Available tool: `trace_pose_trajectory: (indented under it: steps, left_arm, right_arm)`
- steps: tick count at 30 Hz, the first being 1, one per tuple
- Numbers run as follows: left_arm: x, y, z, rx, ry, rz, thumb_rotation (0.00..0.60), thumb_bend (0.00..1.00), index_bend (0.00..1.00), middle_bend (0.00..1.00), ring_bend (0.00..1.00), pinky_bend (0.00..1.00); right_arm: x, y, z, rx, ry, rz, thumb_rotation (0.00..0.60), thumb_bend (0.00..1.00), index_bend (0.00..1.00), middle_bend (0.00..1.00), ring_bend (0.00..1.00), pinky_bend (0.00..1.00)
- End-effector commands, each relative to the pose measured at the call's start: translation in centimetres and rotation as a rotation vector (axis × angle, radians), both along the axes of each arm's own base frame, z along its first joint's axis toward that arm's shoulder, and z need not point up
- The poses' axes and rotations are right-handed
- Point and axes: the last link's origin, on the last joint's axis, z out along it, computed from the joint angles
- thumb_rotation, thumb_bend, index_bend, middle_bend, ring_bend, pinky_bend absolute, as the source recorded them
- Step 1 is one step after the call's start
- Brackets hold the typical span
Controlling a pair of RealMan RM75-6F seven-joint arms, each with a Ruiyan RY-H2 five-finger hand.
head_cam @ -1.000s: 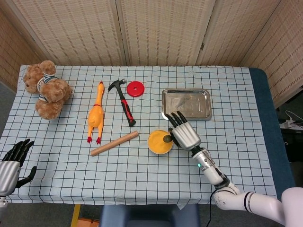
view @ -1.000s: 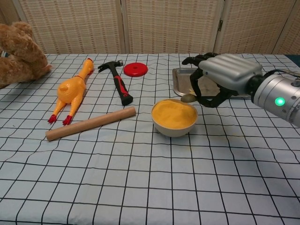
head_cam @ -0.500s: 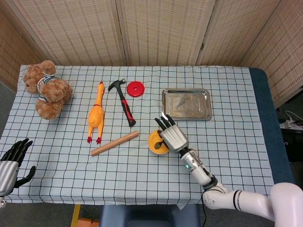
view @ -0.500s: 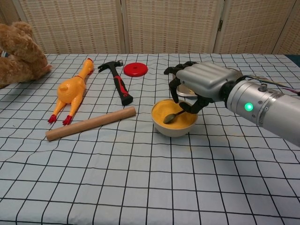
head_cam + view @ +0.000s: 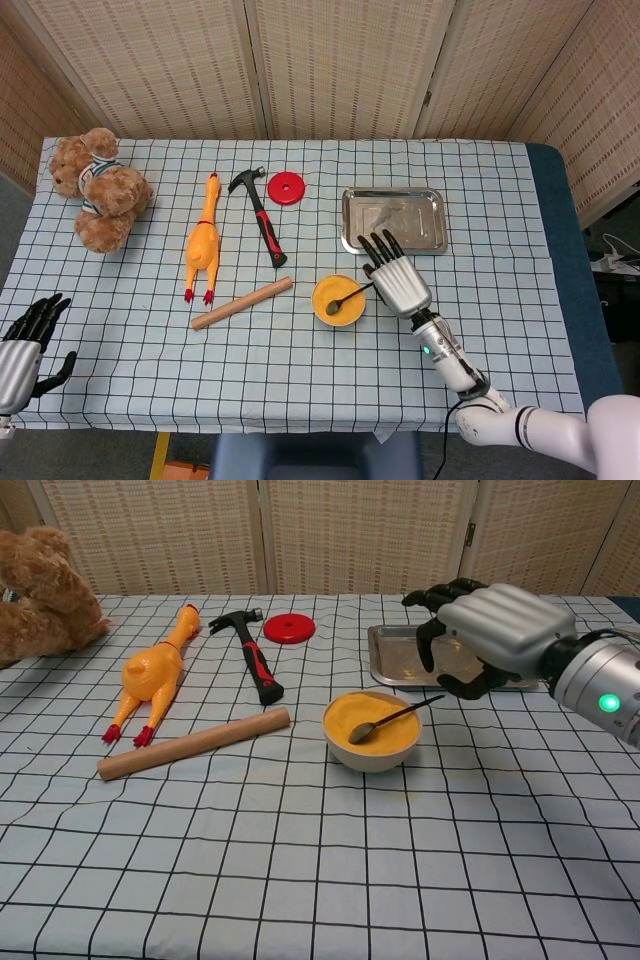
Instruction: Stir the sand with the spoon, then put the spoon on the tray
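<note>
My right hand (image 5: 495, 630) is hovering just to the right of the bowl (image 5: 372, 748), above the near edge of the tray (image 5: 385, 667). Its dark fingers (image 5: 432, 598) are curling down and inward, and I cannot tell for sure if they are pinching the end of the spoon handle or only standing very close to it. In the head view the right hand (image 5: 399, 282) is showing its metal back, with the fingers pointing to the far side of the table.

The spoon (image 5: 390, 718) is lying in the bowl, its head resting on the orange sand (image 5: 378, 723) and its handle leaning over the right rim toward my hand. In the head view the spoon (image 5: 347, 298) is crossing the sand from the near left to the far right. The tray (image 5: 431, 222) is sitting on the far right of the bowl, and nothing is lying in it.

My left hand (image 5: 22, 343) is waiting at the near left corner of the table, holding nothing, with its fingers spread apart.

To the left of the bowl a wooden rolling pin (image 5: 193, 743) is lying at a slant. Further away a hammer (image 5: 252, 654) with a red and black handle is lying, and beside it on the left a rubber chicken (image 5: 155, 672). A red disc (image 5: 289, 629) is sitting to the right of the hammer's head. A teddy bear (image 5: 100, 188) is sitting at the far left. A checked cloth (image 5: 300, 860) is covering the table.
</note>
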Motion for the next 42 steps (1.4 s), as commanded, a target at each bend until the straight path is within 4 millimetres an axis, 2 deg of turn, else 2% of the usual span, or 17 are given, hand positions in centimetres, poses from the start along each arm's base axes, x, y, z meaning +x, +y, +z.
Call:
trace_pose_trajectory:
  steps: [1, 7, 17, 42]
  left_arm:
    - [0.0, 0.1, -0.2, -0.005, 0.002, 0.001, 0.600, 0.44, 0.00, 0.00, 0.00, 0.18]
    - [0.0, 0.3, -0.4, -0.011, 0.008, 0.009, 0.600, 0.44, 0.00, 0.00, 0.00, 0.18]
    - [-0.2, 0.3, -0.3, -0.009, 0.008, 0.019, 0.600, 0.44, 0.00, 0.00, 0.00, 0.18]
    - [-0.4, 0.5, -0.3, -0.014, 0.009, 0.025, 0.600, 0.44, 0.00, 0.00, 0.00, 0.18]
  right_arm:
    - [-3.0, 0.2, -0.3, -0.042, -0.011, 0.029, 0.600, 0.33, 0.51, 0.05, 0.00, 0.00]
    - [-4.2, -0.1, -2.2, -0.053, -0.004, 0.057, 0.600, 0.27, 0.48, 0.05, 0.00, 0.00]
    - [-4.1, -0.1, -4.1, -0.061, -0.052, 0.074, 0.600, 0.27, 0.50, 0.05, 0.00, 0.00]
    - [-3.7, -1.1, -4.6, -0.077, -0.043, 0.069, 0.600, 0.29, 0.55, 0.06, 0.00, 0.00]
